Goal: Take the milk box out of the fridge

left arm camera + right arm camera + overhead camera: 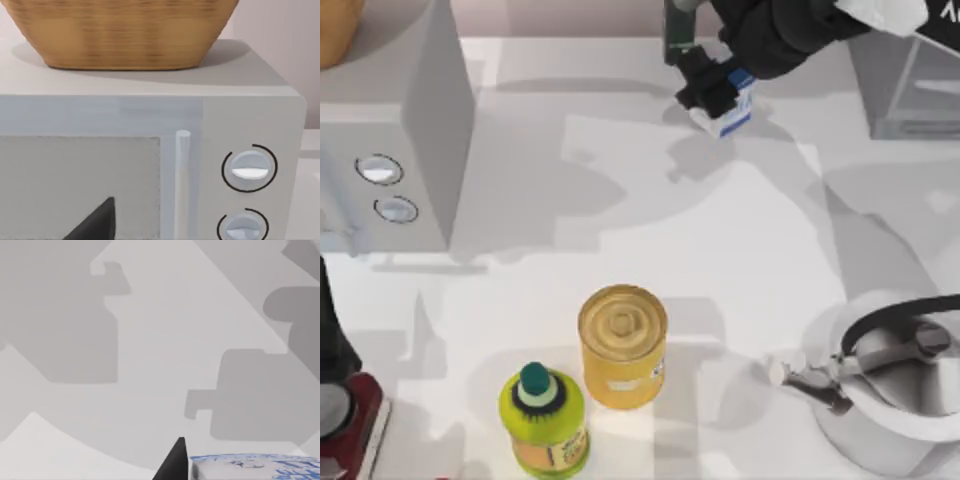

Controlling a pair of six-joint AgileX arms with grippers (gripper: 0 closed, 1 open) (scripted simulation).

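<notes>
The milk box [736, 114], a small blue-and-white carton, hangs tilted over the back middle of the table with its shadow on the white surface beneath. My right gripper [718, 98] reaches in from the back right and is shut on it. In the right wrist view one black fingertip [175, 462] lies against the milk box [255, 467]. The fridge [905, 95], a grey cabinet, stands at the back right, apart from the carton. My left arm [332, 335] stays parked at the table's left edge; one dark fingertip [97, 220] faces the microwave.
A grey microwave [395, 130] with two dials and a wicker basket [120, 30] on top fills the back left. A dark green bottle [678, 30] stands just behind the carton. Yellow can [623, 345] and lime bottle [545, 415] stand front centre, a white kettle [890, 385] front right.
</notes>
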